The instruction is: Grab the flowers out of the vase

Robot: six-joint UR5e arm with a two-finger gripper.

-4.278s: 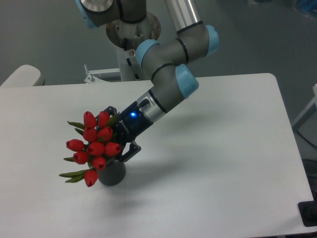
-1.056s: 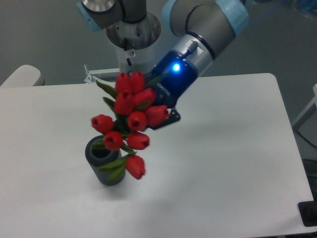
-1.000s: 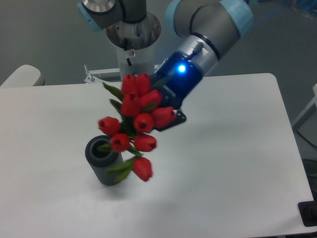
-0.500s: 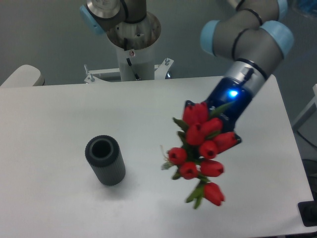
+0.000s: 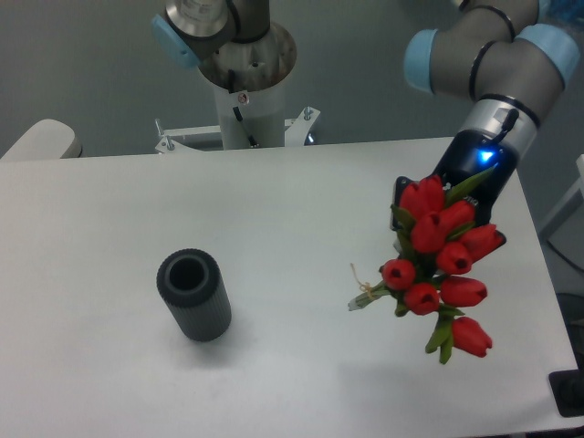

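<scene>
The flowers, a bunch of red tulip buds with green leaves, hang in the air over the right side of the table. Their stem ends point left and low. My gripper is shut on the bunch from the upper right, and the buds hide most of its fingers. The vase, a dark grey ribbed cylinder, stands upright on the left of the table with its round mouth showing hollow. The bunch is far to the right of the vase and clear of it.
The white table ends just right of the bunch at its right edge. The arm's base column stands behind the table's back edge. A pale rounded object sits at the far left.
The bunch came up out of the vase in my gripper and travelled right across the table. In the last half second it moved further right and slightly up.
</scene>
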